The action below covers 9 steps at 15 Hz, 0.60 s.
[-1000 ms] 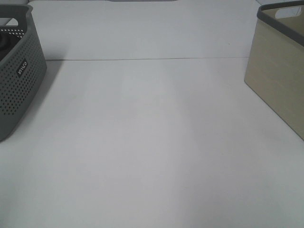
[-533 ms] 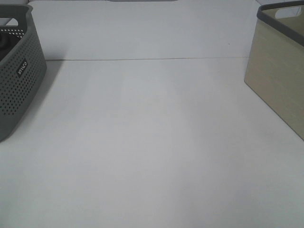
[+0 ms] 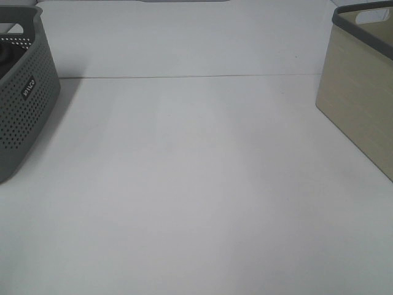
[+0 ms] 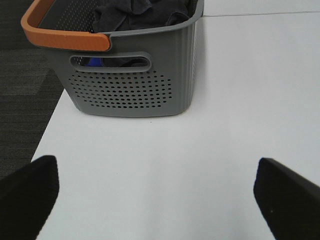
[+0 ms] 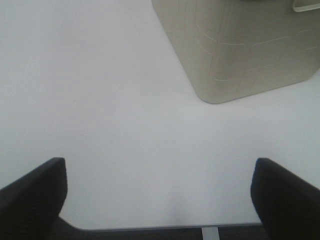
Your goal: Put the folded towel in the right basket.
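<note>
both arms are waiting with jaws spread wide and empty, so the left gripper [image 4: 155, 200] is needing to dip into the grey basket [image 4: 131, 87], pinching one dark cloth [image 4: 142, 12] cleanly before crossing to the beige basket [image 3: 362, 92].

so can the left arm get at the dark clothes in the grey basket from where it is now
Probably yes. The left gripper is open and empty, facing the grey basket across bare table. The dark clothes lie in the basket's open top, so the arm would have to rise over the wall first.
</note>
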Tool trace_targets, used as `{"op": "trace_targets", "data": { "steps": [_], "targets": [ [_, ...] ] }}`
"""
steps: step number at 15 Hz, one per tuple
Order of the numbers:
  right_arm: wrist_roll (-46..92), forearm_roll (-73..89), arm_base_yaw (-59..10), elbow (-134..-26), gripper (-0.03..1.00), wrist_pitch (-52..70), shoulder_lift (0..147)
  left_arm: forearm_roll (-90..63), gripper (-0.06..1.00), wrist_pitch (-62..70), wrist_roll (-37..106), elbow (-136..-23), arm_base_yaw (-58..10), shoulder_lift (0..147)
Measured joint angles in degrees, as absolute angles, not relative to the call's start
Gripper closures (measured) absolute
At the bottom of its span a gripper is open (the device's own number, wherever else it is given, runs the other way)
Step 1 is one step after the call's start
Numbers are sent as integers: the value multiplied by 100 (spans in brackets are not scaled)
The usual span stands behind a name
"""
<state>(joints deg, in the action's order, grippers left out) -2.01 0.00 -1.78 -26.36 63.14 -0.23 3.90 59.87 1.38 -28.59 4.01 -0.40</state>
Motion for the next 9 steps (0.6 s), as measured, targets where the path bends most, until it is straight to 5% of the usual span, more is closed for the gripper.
{"op": "trace_targets", "data": {
  "steps": [9],
  "targets": [
    [-195,0,-178,-2636,1,6314,-23,-63,-5,5987,138,-2859,401,-40]
  ]
}}
